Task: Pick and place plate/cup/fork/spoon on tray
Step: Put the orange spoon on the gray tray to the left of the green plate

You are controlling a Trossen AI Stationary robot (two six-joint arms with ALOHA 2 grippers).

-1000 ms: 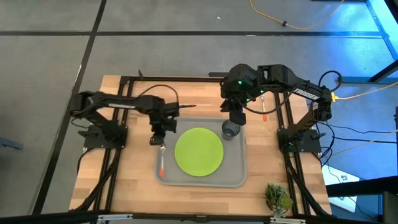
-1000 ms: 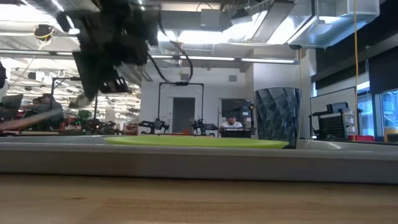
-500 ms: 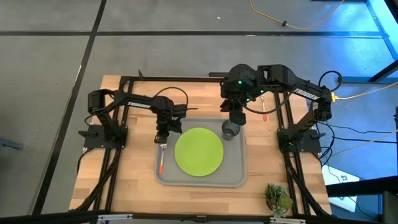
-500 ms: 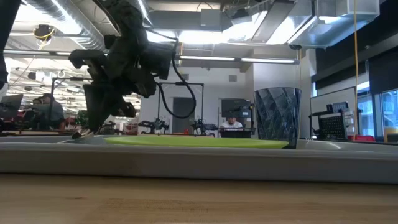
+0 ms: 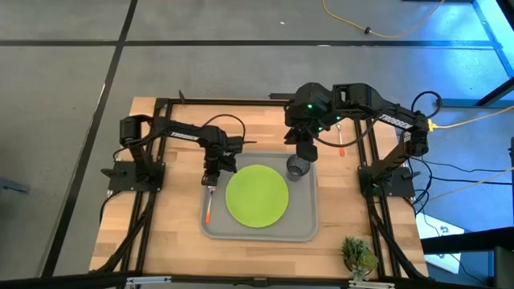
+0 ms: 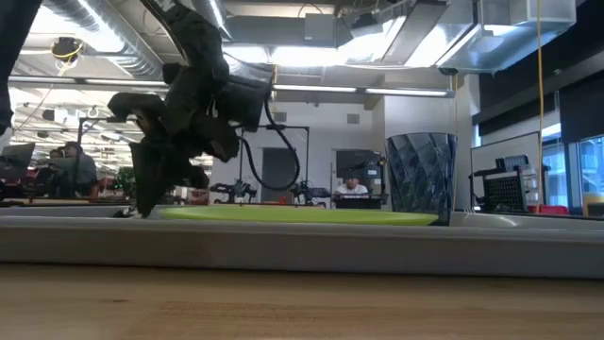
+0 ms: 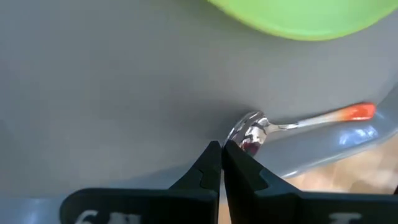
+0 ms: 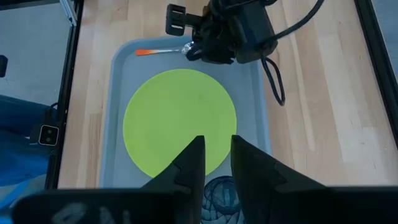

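Observation:
The lime-green plate [image 5: 257,195] lies flat in the middle of the grey tray [image 5: 305,229]. The dark cup [image 5: 297,167] stands upright in the tray's far right corner. The spoon [image 5: 209,205] lies along the tray's left side, its bowl toward the far edge. My left gripper [image 5: 211,184] is down at the spoon's bowl [image 7: 250,132], fingers shut. My right gripper [image 5: 303,152] hovers open well above the cup [image 8: 221,193], touching nothing. The fork [image 5: 340,138] lies on the wood beyond the tray's far right corner. My left gripper [image 7: 222,149] meets the far edge of the spoon's bowl [image 7: 239,138] with its shut fingertips, coming from above and pointing down. The fingertips hide the place of contact, so I cannot tell whether the edge is pinched or only touched. The spoon lies on the tray, its orange handle end [image 7: 359,112] on the sloping rim.
A small potted plant [image 5: 357,255] stands at the table's near right corner. Bare wood lies left of the tray and along the near edge. Cables run along both arm frames.
My left gripper has come down from well above the tray to the tray's floor, shifting a little toward the table's right. The spoon's bowl end has come down with it and the spoon now lies on the tray.

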